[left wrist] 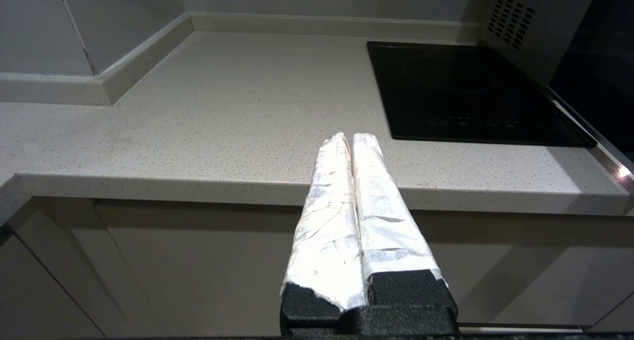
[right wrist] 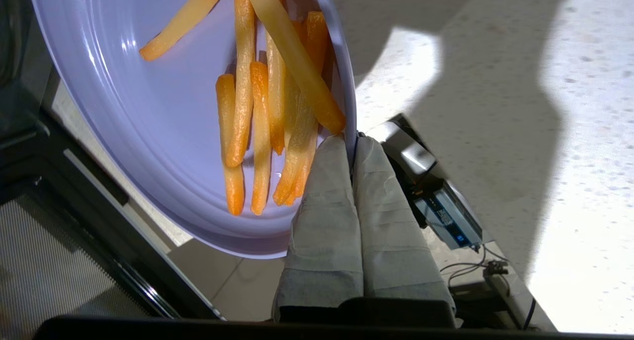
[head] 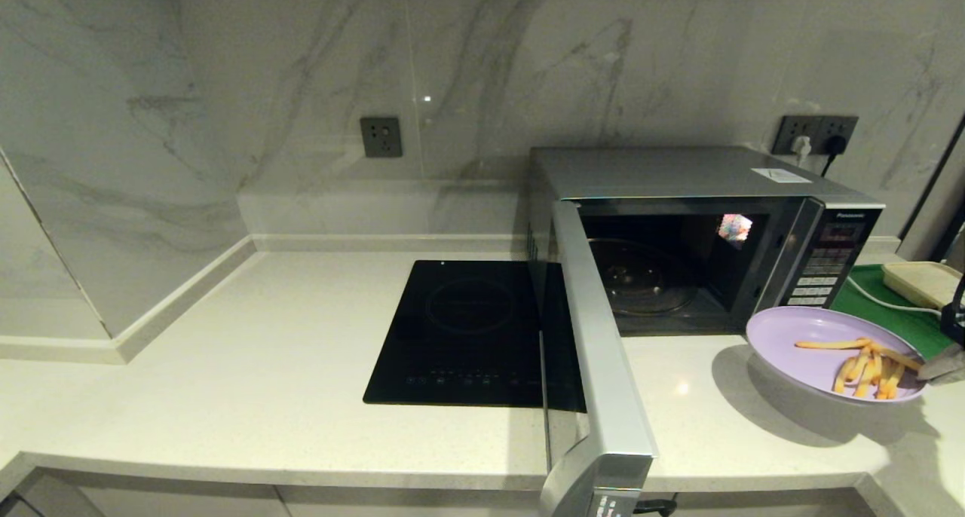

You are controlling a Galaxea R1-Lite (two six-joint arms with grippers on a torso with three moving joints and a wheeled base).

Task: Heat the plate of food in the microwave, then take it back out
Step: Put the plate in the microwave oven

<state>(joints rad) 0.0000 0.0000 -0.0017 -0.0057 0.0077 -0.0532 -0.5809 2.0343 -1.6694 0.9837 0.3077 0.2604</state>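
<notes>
Door (head: pixel 595 351): standing open.
Right gripper (right wrist: pixel 352 144): clamping plate (right wrist: pixel 148 107) rim, microwave (head: pixel 701 230) ahead.
Left gripper (left wrist: pixel 349 139): clenched, idling.
Left: heating, retrieving.

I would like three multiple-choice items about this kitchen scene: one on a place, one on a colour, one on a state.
1. Where is the flat black induction cooktop?
A. left of the microwave
B. on top of the microwave
C. on the green tray

2. What colour is the round shallow plate of fries?
A. green
B. pale lavender
C. black

3. In what state is the door of the silver box-shaped microwave?
A. shut
C. removed
B. swung open

Answers:
1 A: in the head view the cooktop lies in the counter left of the microwave.
2 B: the plate is pale lavender; the right gripper pinches its rim.
3 B: the door stands out toward the camera and the dark cavity shows.
</notes>
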